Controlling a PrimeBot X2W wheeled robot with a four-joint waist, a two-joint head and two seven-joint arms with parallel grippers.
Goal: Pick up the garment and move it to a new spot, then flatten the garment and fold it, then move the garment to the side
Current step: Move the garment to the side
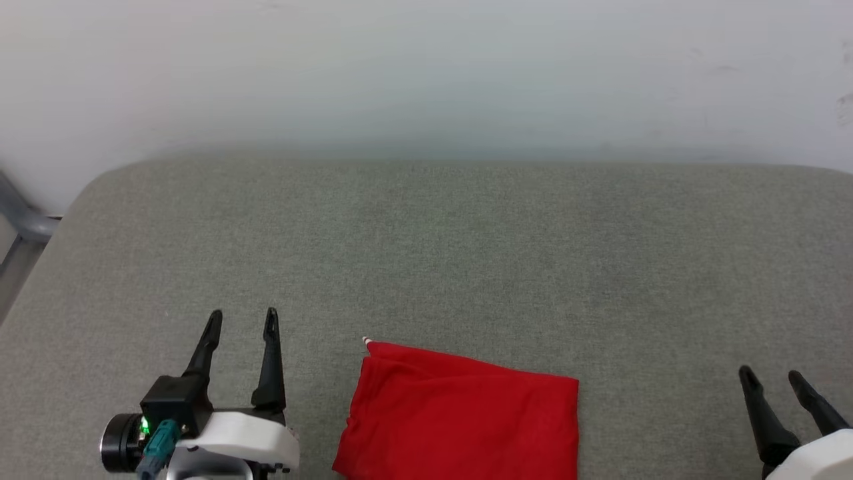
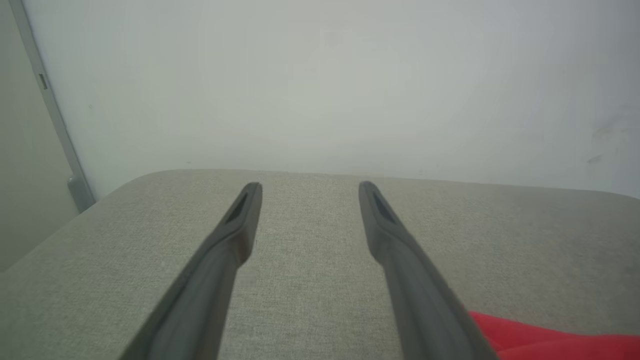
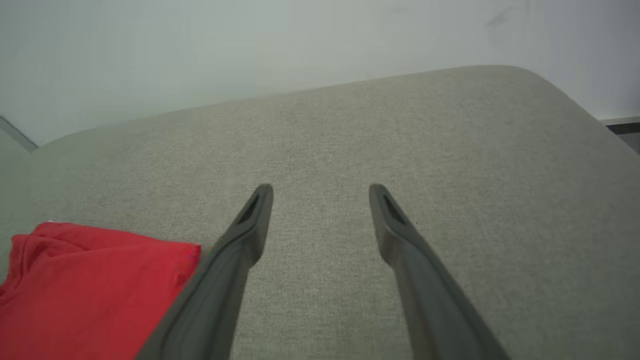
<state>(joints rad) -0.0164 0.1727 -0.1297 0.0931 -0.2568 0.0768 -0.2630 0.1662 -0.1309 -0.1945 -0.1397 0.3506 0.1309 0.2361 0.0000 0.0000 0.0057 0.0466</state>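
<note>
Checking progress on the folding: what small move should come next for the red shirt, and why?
Probably bring the left gripper across to the near edge of the shirt to grip it. The shirt lies as a folded rectangle on the cushion, both grippers stand open and empty, and the left is closer than the right gripper.

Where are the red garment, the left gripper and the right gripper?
garment [image 1: 460, 420], head view, middle of the red cloth.
left gripper [image 1: 242, 313], head view, midway between its open fingertips.
right gripper [image 1: 770, 373], head view, midway between its open fingertips.
</note>
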